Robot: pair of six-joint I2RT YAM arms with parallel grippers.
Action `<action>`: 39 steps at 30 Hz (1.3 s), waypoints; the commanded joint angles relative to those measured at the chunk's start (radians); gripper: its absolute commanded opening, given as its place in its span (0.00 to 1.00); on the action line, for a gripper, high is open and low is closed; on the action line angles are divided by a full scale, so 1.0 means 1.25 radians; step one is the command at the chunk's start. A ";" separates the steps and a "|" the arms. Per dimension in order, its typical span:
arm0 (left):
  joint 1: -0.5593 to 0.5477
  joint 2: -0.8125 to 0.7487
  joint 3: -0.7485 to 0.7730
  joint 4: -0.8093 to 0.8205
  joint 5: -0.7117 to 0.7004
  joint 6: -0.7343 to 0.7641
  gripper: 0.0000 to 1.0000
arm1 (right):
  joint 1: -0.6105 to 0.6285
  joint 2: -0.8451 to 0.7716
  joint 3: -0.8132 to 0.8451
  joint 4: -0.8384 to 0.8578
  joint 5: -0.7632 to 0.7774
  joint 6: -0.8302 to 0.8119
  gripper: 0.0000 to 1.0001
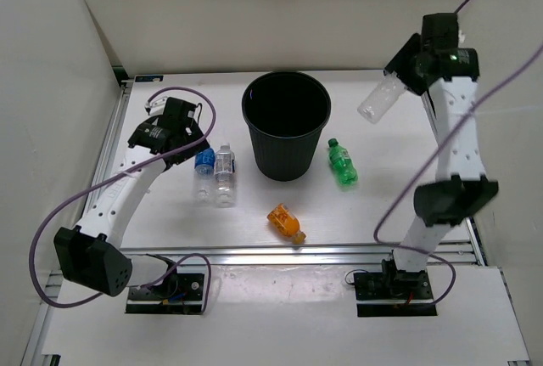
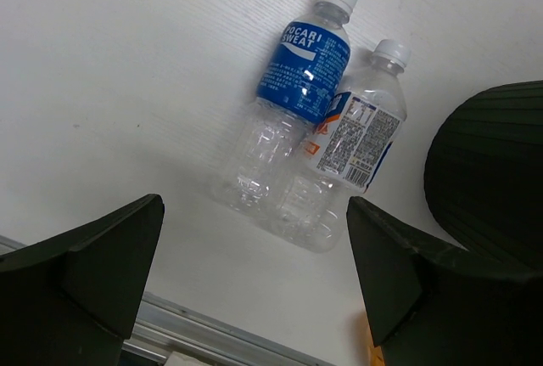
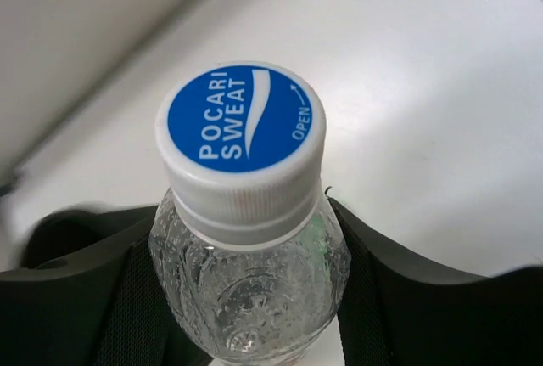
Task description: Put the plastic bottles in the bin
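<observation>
Right of the black bin [image 1: 287, 158], the right gripper [image 3: 246, 289] clasps a clear bottle [image 1: 378, 98] aloft; the left gripper [image 2: 254, 247] gapes wide above the blue-labelled bottle [image 2: 301, 77].

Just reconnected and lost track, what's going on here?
The right gripper has its jaws shut on a clear bottle, held in the air to the right of the bin. The left gripper hovers, jaws wide open, near a blue-labelled bottle and a white-labelled bottle lying side by side left of the bin. A green bottle and an orange bottle lie on the table.
</observation>
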 commanded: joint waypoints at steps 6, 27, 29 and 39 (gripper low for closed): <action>0.014 0.030 0.054 0.018 0.029 0.009 1.00 | 0.211 -0.001 0.172 0.216 -0.146 -0.112 0.34; 0.047 0.124 -0.088 0.184 0.148 0.097 1.00 | 0.269 -0.168 -0.046 0.176 -0.098 -0.171 1.00; 0.047 0.136 -0.108 0.195 0.141 0.107 1.00 | 0.261 -0.186 -0.068 0.169 -0.098 -0.171 1.00; 0.047 0.244 -0.152 0.269 0.155 0.130 1.00 | 0.237 -0.224 -0.094 0.161 -0.124 -0.181 1.00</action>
